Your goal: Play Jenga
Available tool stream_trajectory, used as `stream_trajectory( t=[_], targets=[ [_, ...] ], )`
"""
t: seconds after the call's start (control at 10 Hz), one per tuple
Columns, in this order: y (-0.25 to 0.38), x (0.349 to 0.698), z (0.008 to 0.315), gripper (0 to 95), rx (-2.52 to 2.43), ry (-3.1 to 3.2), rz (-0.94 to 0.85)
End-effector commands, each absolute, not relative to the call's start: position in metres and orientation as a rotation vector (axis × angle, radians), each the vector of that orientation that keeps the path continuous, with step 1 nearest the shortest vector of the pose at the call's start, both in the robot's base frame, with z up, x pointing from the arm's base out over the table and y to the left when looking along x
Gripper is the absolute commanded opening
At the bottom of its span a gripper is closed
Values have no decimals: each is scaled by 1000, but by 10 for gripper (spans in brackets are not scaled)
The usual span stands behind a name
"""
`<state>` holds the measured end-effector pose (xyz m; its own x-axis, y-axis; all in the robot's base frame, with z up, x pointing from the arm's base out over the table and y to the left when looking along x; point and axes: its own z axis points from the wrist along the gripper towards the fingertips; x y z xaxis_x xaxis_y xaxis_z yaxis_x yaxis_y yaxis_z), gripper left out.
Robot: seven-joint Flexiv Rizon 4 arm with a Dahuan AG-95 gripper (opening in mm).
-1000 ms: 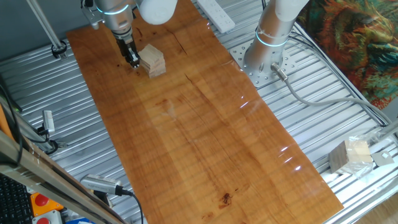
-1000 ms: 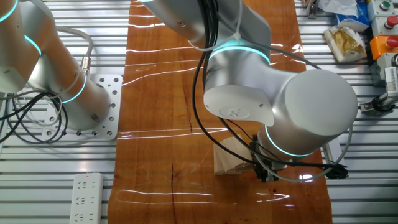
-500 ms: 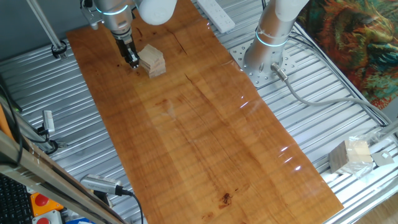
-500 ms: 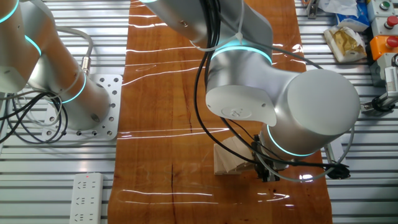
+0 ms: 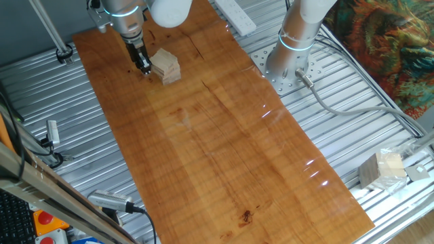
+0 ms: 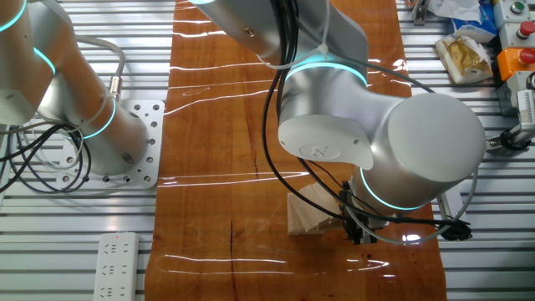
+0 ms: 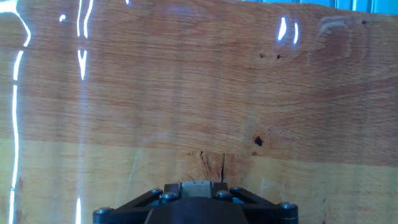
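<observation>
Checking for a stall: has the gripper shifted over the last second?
No. In one fixed view the gripper sits at the same spot beside the Jenga stack, and the same distance from the wooden board's left edge.

The glossy brown wooden worktop (image 7: 186, 93) fills the frame, with a dark knot (image 7: 258, 141) and white light streaks.

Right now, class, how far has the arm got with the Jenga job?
Done: the gripper is down beside the block stack. In hand: nothing shows between the fingers, and the hand view shows only the wooden board. Left: no loose block lies apart, so drawing one out remains.
</observation>
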<state>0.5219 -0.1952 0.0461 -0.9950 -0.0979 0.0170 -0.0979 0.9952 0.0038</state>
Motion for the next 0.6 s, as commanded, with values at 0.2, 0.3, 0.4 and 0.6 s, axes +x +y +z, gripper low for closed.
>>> stream_trajectory(
  t=[0.2,0.3,0.4,0.6],
  targets=[
    [-195,523,47,0,154,-3121,-5],
    [-195,523,46,0,153,-3121,-4],
    [-195,524,46,0,153,-3121,-5],
    [-195,525,46,0,153,-3120,-4]
  ],
)
